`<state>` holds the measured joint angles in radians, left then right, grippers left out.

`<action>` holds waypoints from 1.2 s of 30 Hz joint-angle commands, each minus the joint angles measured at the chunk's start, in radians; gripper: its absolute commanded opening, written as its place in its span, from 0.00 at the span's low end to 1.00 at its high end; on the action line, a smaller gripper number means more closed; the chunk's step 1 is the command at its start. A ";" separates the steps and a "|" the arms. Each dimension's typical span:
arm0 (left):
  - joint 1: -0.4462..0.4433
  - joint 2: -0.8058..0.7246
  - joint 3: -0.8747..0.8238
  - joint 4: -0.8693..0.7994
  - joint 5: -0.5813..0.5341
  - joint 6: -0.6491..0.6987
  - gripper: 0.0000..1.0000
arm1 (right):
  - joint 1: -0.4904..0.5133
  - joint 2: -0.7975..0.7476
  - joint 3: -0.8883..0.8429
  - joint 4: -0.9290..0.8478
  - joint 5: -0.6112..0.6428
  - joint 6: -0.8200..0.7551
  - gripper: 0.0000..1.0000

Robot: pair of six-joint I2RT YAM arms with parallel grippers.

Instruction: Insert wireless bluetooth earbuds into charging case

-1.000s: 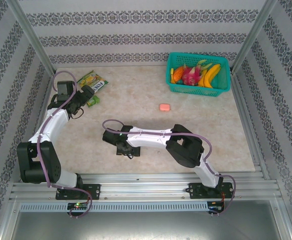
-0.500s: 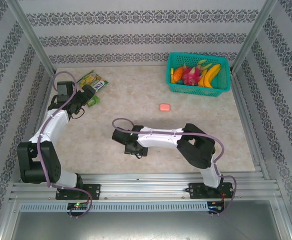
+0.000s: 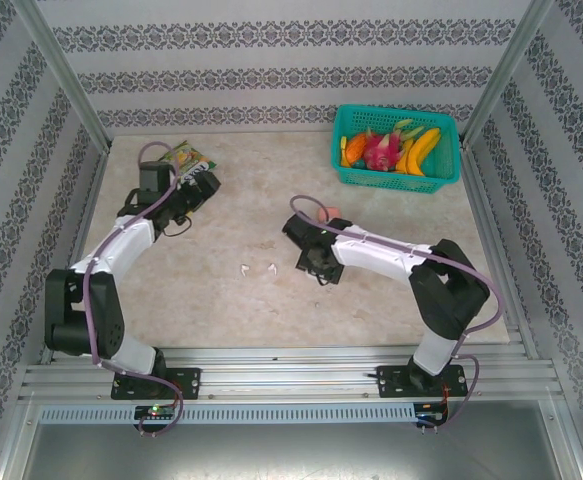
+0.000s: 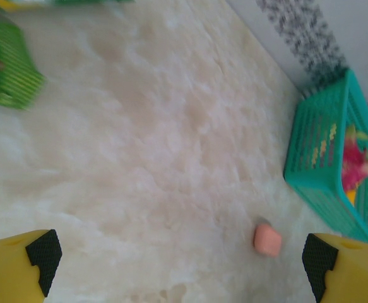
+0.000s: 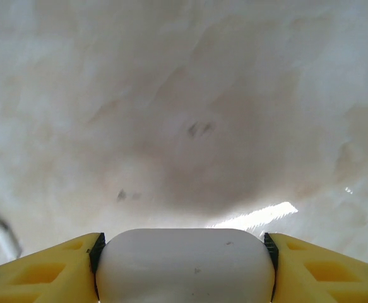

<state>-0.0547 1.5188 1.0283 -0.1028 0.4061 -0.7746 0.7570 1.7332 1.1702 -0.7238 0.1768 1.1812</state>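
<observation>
As looked down on from above, found a pale marbled table (image 3: 201, 300) closed in by patterned walls (image 3: 271, 60) on three sides. Found the left arm (image 3: 121, 240) bent up along the table's left side, and the right arm (image 3: 381, 258) stretched from its base at the near right toward the middle. Noted a teal basket (image 3: 396, 178) of bright fruit in the far right corner, well apart from both arms. Noted a green packet (image 3: 186, 155) at the far left, just beside the left gripper (image 3: 206, 185). Through the left wrist camera, saw that gripper's yellow fingers (image 4: 19, 265) spread wide at the two lower corners, over bare tabletop. Saw the right gripper (image 3: 316, 265) low over the table's middle, pinching a white case (image 5: 185, 265) across its width, black pads (image 5: 96, 252) pressed to both rounded ends. Spotted a pink case (image 3: 323, 213) lying on the table just beyond the right wrist, partly hidden by that arm; lid up or down, could not tell. Spotted two white earbuds (image 3: 243, 269) lying loose on the table, side by side but not touching, left of the right gripper and outside both cases.
</observation>
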 commanded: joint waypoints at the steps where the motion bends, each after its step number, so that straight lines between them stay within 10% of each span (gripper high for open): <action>1: -0.074 0.038 -0.022 0.135 0.067 0.017 1.00 | -0.065 -0.042 -0.022 0.026 -0.005 -0.039 0.60; 36: -0.545 0.340 -0.114 0.859 0.115 -0.058 0.99 | -0.453 -0.034 -0.105 0.304 -0.357 0.074 0.62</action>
<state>-0.5758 1.8290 0.8742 0.6678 0.5198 -0.8322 0.3214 1.6989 1.0832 -0.4519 -0.1390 1.2289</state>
